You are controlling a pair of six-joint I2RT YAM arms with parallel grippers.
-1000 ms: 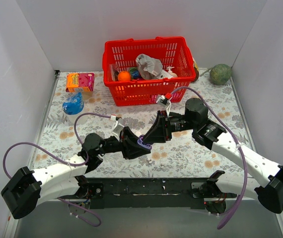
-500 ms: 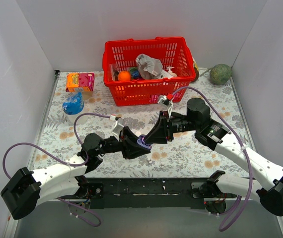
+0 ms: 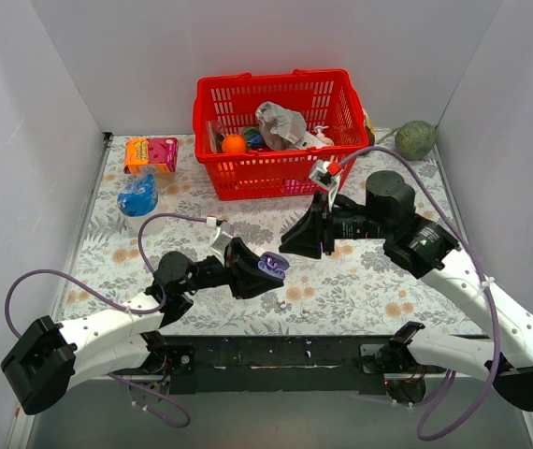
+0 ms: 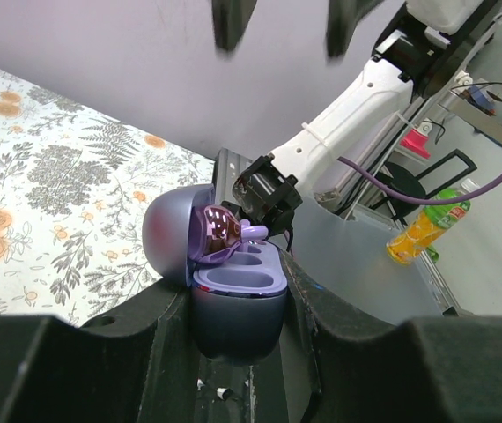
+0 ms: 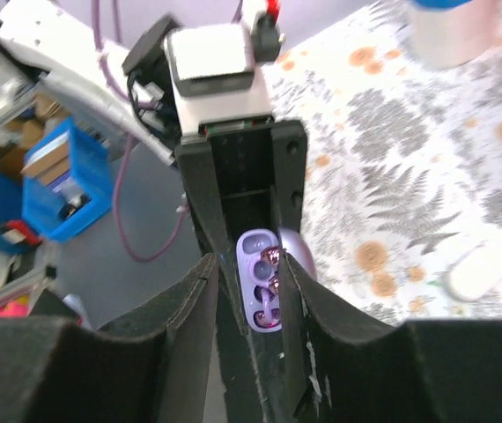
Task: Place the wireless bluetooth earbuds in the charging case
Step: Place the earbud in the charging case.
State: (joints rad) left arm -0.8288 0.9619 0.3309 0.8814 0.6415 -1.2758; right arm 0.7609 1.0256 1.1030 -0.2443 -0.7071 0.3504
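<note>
Left gripper (image 4: 238, 315) is clenched on the small purple pebble-shaped charging case (image 3: 274, 265), holding it off the floral tablecloth (image 3: 201, 210), near-centre of the scene. The case lid is hinged open. From the left wrist view the tray faces up with its wells exposed.

1 glossy purple earbud (image 4: 220, 231) sits at the hinge side of the tray, against the lid. Can't tell if it is fully seated.

1 pale whitish-grey oval piece (image 5: 476, 273) lies on the cloth, near the case and on its far side, touching neither gripper.

Right gripper (image 3: 287, 245) is released, fingers (image 4: 226, 22) apart with nothing between them. It sits just right of and slightly beyond the case, tips aimed at it, not touching.

Far side:
- red plastic basket (image 3: 276, 173) with mixed items inside
- orange-and-pink box (image 3: 151, 152) far left
- blue translucent cup (image 3: 138, 196) just near of the box
- green round object (image 3: 415, 140) in the far right corner
</note>
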